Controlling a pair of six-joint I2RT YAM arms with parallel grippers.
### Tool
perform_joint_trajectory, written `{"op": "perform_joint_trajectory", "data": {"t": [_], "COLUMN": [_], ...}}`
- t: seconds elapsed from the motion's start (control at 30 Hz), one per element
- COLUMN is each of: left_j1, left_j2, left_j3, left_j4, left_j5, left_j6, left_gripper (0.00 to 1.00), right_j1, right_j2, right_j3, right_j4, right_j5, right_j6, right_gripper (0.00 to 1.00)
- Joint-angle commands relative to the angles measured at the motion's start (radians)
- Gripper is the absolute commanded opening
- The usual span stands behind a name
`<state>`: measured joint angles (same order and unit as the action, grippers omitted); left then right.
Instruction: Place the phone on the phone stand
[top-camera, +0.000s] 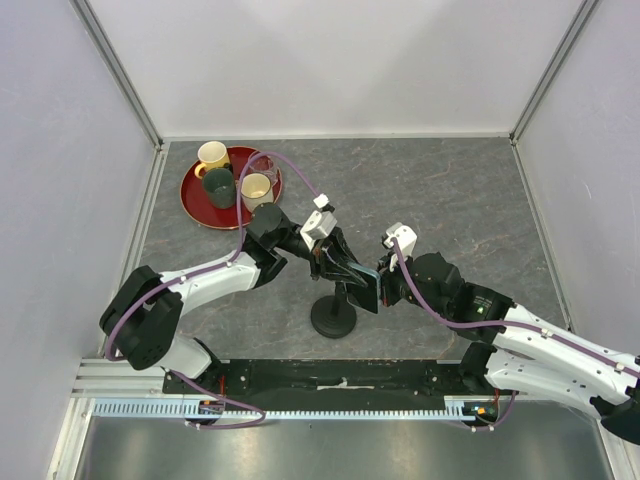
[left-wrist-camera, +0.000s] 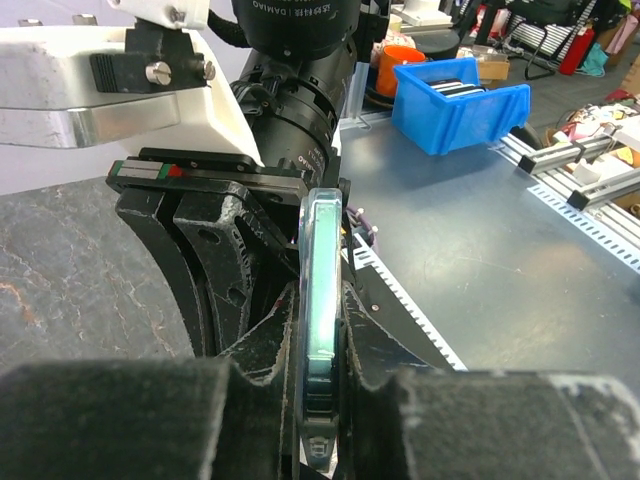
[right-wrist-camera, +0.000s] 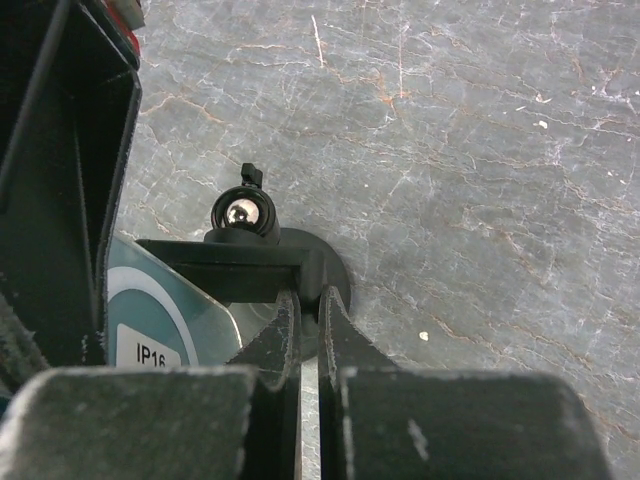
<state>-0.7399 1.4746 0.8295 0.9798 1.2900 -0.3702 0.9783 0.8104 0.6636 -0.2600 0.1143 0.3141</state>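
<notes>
Your left gripper has its jaws pinching the phone on edge, held off the counter over the stand. The right gripper seems to have its jaws pressed onto the stand's top bracket. The phone sits just beside that bracket; seating and release look still to do
</notes>
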Motion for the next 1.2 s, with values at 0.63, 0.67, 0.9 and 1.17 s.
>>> {"op": "perform_joint_trajectory", "data": {"t": [0.63,0.67,0.9,1.17], "left_j1": [-0.027,-0.053,-0.231,-0.309], "left_j2": [-0.419,-0.448,-0.522,-0.408], "left_j3": [-0.207,-0.219,-0.195,-0.144], "left_j4": [-0.566,-0.602,-0.891,-1.034], "left_j5": [-0.816,-0.907,-1.53,-1.764], "left_j6": [0.261,0.287,0.355,0.381], "left_gripper": [0.02,0.02,0.02,0.02], "right_j1": [0.103,0.124,0.324,0.506], "right_j2": [-0.1,-0.088,0.058,0.233], "right_j3": [-0.127,-0.127,-0.114,0.005], "right_j4": [0.235,0.252,0.458,0.505], "right_j5": [0.408,0.43,0.726,0.965], "right_j6": [0.039,0.023,0.003,-0.056], "right_gripper": [0.0,0.0,0.0,0.0]}}
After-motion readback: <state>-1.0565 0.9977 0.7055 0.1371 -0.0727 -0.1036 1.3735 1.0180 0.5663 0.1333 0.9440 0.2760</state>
